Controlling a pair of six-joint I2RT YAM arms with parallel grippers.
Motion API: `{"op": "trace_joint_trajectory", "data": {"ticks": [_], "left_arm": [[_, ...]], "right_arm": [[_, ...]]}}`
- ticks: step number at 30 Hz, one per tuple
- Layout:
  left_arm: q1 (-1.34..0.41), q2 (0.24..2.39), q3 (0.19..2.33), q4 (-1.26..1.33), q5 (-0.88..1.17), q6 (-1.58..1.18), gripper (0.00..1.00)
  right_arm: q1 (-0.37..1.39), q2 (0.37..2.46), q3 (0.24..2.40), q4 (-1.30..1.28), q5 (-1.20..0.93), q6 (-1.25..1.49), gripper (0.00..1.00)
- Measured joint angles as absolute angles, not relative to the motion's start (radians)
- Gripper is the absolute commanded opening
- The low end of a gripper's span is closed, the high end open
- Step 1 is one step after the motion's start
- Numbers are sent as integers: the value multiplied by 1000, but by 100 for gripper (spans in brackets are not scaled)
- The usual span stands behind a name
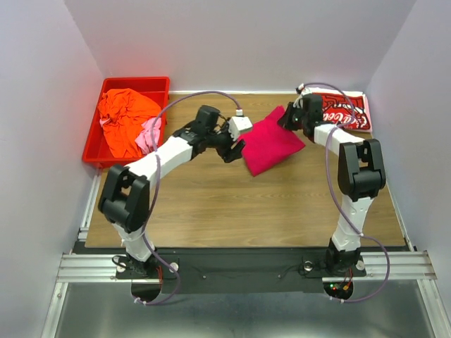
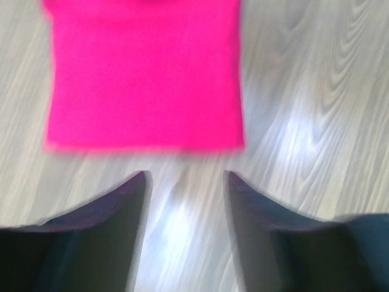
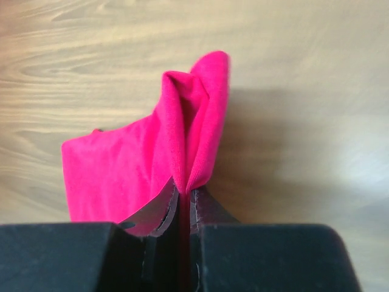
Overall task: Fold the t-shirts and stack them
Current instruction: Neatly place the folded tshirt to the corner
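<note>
The pink shirt (image 1: pixel 271 144) lies folded near the middle of the desk (image 1: pixel 211 204), toward the far edge. The right fingers (image 3: pixel 159 212) are pinched tight on its corner. The left fingers (image 2: pixel 115 213) are wide apart beside it, holding nothing.

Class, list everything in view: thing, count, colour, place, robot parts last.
table: one, brown wood, beneath all
bin: one, red, far left corner
magenta t-shirt: one, magenta-pink, folded at table centre
Coca-Cola t-shirt: one, red and white, far right corner
orange t-shirt: one, orange, in the bin
light pink t-shirt: one, pale pink, on the bin's rim
left hand: one, black, open beside the magenta t-shirt
right hand: one, black, shut on the magenta t-shirt
</note>
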State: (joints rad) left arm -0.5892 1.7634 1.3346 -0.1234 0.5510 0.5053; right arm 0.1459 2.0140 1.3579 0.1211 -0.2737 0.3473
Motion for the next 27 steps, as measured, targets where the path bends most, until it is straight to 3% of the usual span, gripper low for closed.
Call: {"op": "trace_joint_trajectory", "data": {"ticks": [1,2,13,27], "left_arm": [[-567,1733,1325,-141,553,501,82],[-553,1707,1309,-147,554,495,98],[-537,1492,1089,-175,564,437,99],[-534,1425,1008,-168,548,410,99]], "right_arm": [[141,2014,1385,99,-268,310,1],[130,2014,1425,59,-260,245,1],[-6,2103,1838,-202,-202,-154,0],[2,2189,2147,-339,-117,-305,1]]}}
